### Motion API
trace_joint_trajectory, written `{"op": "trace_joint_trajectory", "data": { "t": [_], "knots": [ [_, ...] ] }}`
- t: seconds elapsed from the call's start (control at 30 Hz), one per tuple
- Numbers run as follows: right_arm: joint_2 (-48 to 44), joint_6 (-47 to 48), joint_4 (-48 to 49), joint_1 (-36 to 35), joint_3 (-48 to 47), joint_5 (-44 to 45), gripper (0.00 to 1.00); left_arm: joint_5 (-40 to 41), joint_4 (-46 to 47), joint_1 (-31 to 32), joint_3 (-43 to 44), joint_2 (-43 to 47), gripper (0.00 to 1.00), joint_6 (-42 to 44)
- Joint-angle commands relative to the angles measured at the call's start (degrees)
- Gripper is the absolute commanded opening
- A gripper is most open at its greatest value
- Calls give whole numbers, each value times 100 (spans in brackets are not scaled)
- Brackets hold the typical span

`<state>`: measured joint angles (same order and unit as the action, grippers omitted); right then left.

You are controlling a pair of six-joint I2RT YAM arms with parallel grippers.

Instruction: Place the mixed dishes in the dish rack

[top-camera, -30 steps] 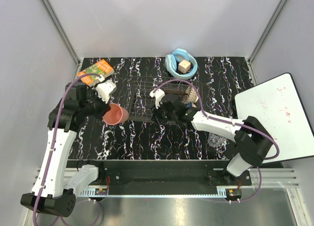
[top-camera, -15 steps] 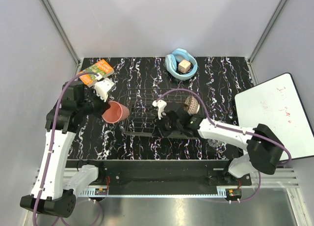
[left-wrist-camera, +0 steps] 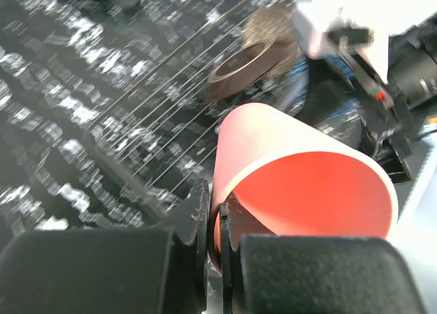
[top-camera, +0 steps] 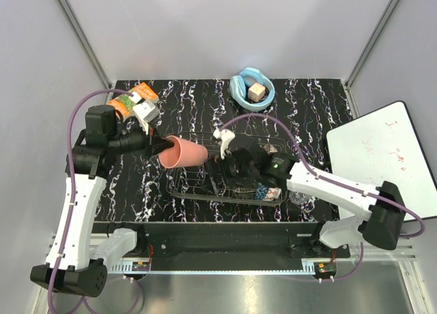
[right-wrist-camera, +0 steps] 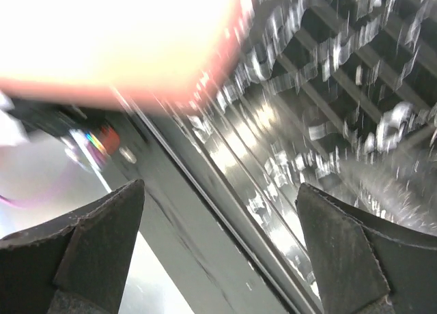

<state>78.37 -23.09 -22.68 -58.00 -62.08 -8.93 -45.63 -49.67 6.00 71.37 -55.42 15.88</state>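
- My left gripper (left-wrist-camera: 213, 211) is clenched on the rim of the pink plastic cup (left-wrist-camera: 300, 170), one finger inside the mouth and one outside against the wall.
- The cup lies on its side in that grip, off the table. Its open mouth faces back toward my left wrist and its base points away from the jaws.
- Just beyond and below the cup's base is the left end of the wire dish rack (top-camera: 193, 186).
- Past the cup, farther from the left jaws, a dark brown-rimmed dish (left-wrist-camera: 244, 63) sits in the rack.
- My right gripper (right-wrist-camera: 218, 191) is released, its fingers (right-wrist-camera: 89, 252) spread wide with nothing between them.
- Those right jaws hang over the rack wires, and the pink cup is a blur just ahead of their tips.
- A clear glass cup (top-camera: 298, 196) stands on the table beside my right forearm, behind the jaws.
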Motion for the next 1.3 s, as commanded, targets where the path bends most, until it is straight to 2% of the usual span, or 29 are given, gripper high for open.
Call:
{"op": "trace_joint_trajectory", "data": {
  "t": [0.0, 0.07, 0.1, 0.17, 0.2, 0.23, 0.3, 0.33, 0.4, 0.43, 0.5, 0.53, 0.57, 0.6, 0.63, 0.67, 0.7, 0.77, 0.93, 1.27],
  "knots": [
    [-471, -588, 193, 34, -761, 628, 100, -1386, 1028, -169, 26, -101, 0, -987],
    [-646, -854, 578, 139, -727, 490, 100, -1911, 1493, -361, 8, -145, 0, -1436],
    [-908, -1098, 841, 261, -604, 375, 100, -2124, 1739, -441, -96, -145, 0, -2117],
    [-1226, -1363, 1938, 438, -19, -212, 100, -2659, 3054, -721, -368, -92, 0, -3059],
    [-1532, -1765, 2464, 534, 238, -423, 100, -2792, 3651, -810, -735, -57, 0, -4143],
    [-1666, -1986, 3288, 674, 484, -643, 100, -2898, 4884, -898, -922, -22, 0, -4676],
    [-1842, -2469, 3926, 798, 1030, -838, 100, -3145, 5990, -1057, -1308, -30, 0, -6018],
    [-1843, -2585, 4320, 886, 1136, -969, 100, -3206, 6700, -1083, -1362, -117, 0, -6348],
    [-1703, -2997, 4735, 939, 1356, -1163, 100, -3312, 7083, -1101, -1398, -249, 0, -7067],
    [-1632, -3139, 5181, 957, 1427, -1312, 100, -3338, 7738, -1101, -1424, -389, 0, -7377],
    [-1396, -3515, 5666, 966, 1585, -1427, 100, -3339, 8741, -1110, -1635, -531, 0, -8623],
    [-1325, -3622, 6078, 983, 1638, -1436, 100, -3339, 9999, -1101, -1705, -679, 0, -9106],
    [-1255, -3728, 6247, 1018, 1725, -1428, 100, -3295, 10673, -1084, -1828, -759, 0, -10138],
    [-1149, -3912, 6414, 1053, 1761, -1410, 100, -3269, 11315, -1092, -1872, -864, 0, -10644],
    [-1096, -4018, 6860, 1080, 1822, -1401, 100, -3242, 12426, -1092, -1890, -1100, 0, -11111],
    [-1061, -4115, 7099, 1158, 1936, -1384, 100, -3190, 12977, -1101, -1908, -1242, 0, -12029],
    [-991, -4307, 7337, 1177, 1998, -1366, 100, -3189, 13922, -1101, -1917, -1374, 0, -12430],
    [-929, -4431, 7900, 1229, 2095, -1331, 100, -3172, 14492, -1101, -1917, -1682, 0, -13045],
    [-700, -4608, 8604, 1238, 2052, -1401, 100, -3137, 14512, -1101, -2083, -1709, 0, -12891],
    [-42, -4634, 8534, 1247, 1428, -1577, 100, -3233, 14486, -1101, -2497, -1551, 0, -12592]
  ]
}}
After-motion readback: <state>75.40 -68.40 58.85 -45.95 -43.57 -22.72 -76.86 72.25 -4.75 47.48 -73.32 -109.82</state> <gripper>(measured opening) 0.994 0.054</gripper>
